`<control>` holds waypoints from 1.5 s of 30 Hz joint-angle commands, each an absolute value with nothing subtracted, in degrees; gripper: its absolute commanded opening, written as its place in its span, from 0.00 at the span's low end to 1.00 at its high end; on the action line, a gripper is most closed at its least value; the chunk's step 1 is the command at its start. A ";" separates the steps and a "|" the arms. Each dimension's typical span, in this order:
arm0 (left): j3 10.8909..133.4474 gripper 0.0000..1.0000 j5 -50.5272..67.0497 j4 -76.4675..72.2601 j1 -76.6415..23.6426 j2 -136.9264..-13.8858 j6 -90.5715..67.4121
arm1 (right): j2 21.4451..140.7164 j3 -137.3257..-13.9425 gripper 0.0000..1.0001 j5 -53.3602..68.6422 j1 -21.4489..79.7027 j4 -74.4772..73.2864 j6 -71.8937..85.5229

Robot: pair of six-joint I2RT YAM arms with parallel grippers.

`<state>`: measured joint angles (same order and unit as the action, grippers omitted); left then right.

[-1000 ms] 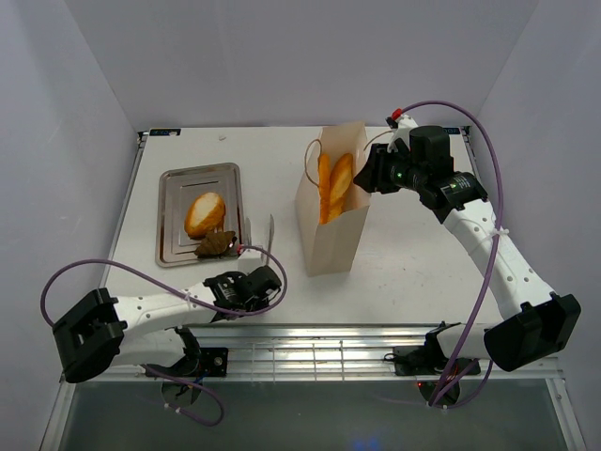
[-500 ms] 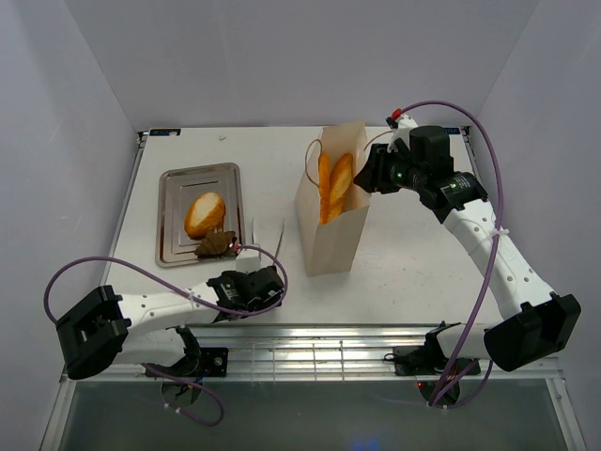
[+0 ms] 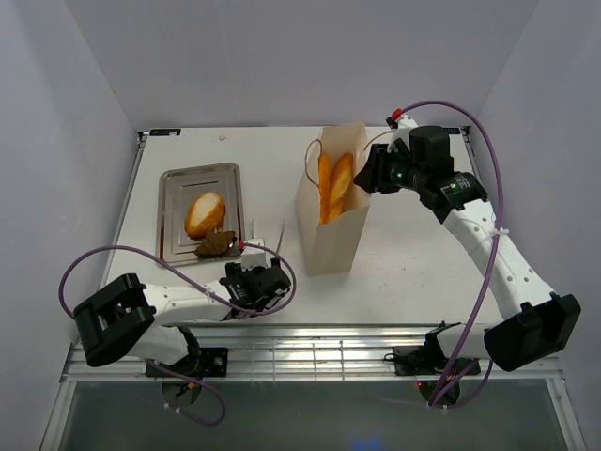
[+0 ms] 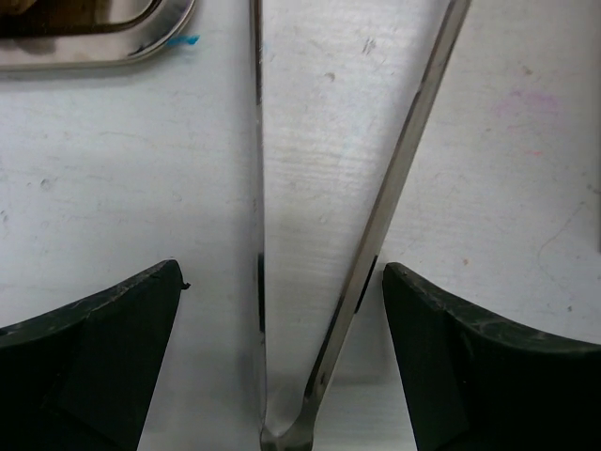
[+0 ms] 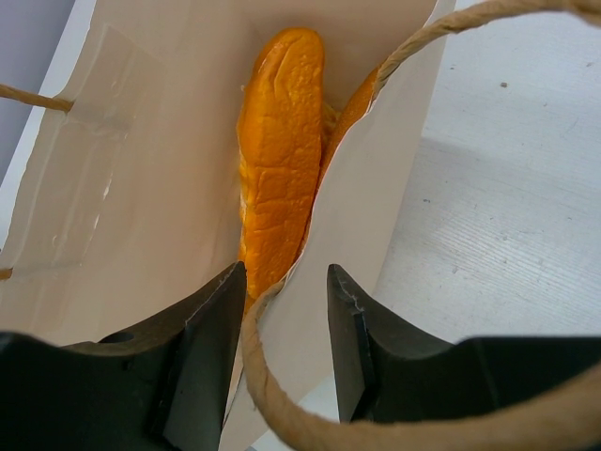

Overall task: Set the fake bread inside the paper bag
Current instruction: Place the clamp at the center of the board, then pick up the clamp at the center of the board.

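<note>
1. Bread first: two long glossy pieces of the fake bread [image 5: 280, 160] stand on end inside the paper bag [image 5: 141, 188]. They are orange-gold with a cracked, crusty skin. The nearer one fills the upper middle of my right wrist view, and the other peeps out from behind the bag's wall.
2. An oval roll [image 3: 205, 214], golden with a paler top, lies on the steel tray [image 3: 178, 178] at the left of the overhead view, well apart from the bag. A dark brown piece [image 3: 216, 244] sits at the tray's lower edge.
3. The bag stands upright in the middle of the overhead view on the white table [image 3: 413, 254]. It is cream-beige and its mouth is open.
4. My right gripper [image 5: 284, 272] is at the bag's upper right rim. Its jaws stand part-way apart astride the wall, one finger inside and one outside, and the cord handle [image 5: 441, 23] loops around them. I cannot tell whether the pads actually press the paper.
5. My left gripper [image 4: 279, 272] is low and left of centre in the overhead view, with its jaws spread wide and holding nothing. The silver tongs [image 4: 390, 188] lie flat on the table between my fingers. Their two arms fan up the frame from a joined end at the bottom, the right arm just beside my right-hand finger. A corner of the tray shows at the upper left of that view.
</note>
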<state>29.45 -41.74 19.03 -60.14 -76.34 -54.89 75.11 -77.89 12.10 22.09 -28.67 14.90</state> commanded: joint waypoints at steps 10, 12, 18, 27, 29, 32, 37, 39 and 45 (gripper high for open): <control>17.76 0.74 -39.20 -9.14 -60.29 -74.35 -46.40 | 73.74 -79.28 0.46 11.07 21.71 -28.83 14.06; 17.23 0.70 -39.29 -9.23 -60.29 -75.49 -46.76 | 73.74 -79.02 0.46 11.34 21.71 -28.65 14.15; 17.49 0.56 -39.46 -9.84 -60.38 -77.26 -46.85 | 73.74 -79.19 0.46 11.78 21.71 -28.48 14.50; 20.82 0.53 -39.64 -1.70 -60.38 -69.02 -47.72 | 73.57 -79.89 0.46 11.07 21.71 -29.27 14.06; 23.54 0.53 -39.72 2.00 -60.38 -66.72 -47.64 | 73.56 -79.89 0.46 11.07 21.71 -29.27 14.06; 27.66 0.53 -39.29 7.46 -60.21 -63.11 -47.37 | 73.56 -79.81 0.46 11.43 21.71 -29.00 14.15; 35.05 0.53 -34.73 16.77 -59.24 -60.65 -48.07 | 73.56 -79.72 0.46 11.69 21.71 -28.83 14.33; 38.30 0.52 -33.32 20.46 -58.02 -59.86 -48.87 | 73.39 -79.63 0.46 11.60 21.71 -28.74 14.33; 43.85 0.49 -27.17 28.28 -52.05 -54.86 -48.43 | 73.39 -79.72 0.47 11.95 21.71 -28.91 14.33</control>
<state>40.53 -31.07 20.84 -55.18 -58.87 -48.05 75.00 -77.89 11.75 22.06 -29.52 14.79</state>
